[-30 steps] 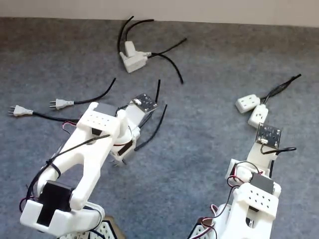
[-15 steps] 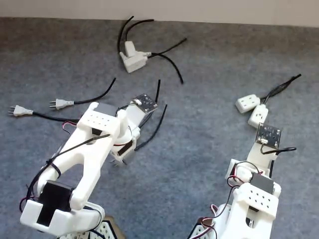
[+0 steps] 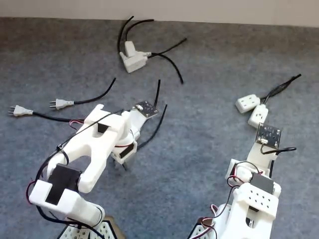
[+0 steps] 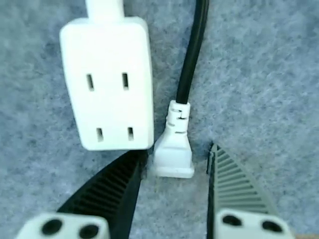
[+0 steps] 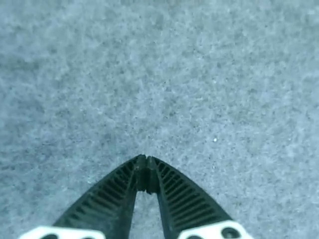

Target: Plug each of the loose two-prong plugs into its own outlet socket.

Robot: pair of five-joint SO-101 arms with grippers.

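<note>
Grey carpet [image 3: 209, 124] covers the work surface. Left gripper [image 4: 177, 155] stands open, jaws flanking a white two-prong plug [image 4: 173, 158] on black cord [image 4: 192, 59] (just beside a white rectangular outlet block [image 4: 107, 82]); right gripper [image 5: 146, 172] is closed, empty, over bare carpet.

Smooth white plastic outlet block [image 4: 107, 82], matching plug [image 4: 173, 154], fuzzy grey carpet [image 4: 259, 74]

White plug [image 4: 173, 152] just beside socket [image 4: 109, 79]
</note>
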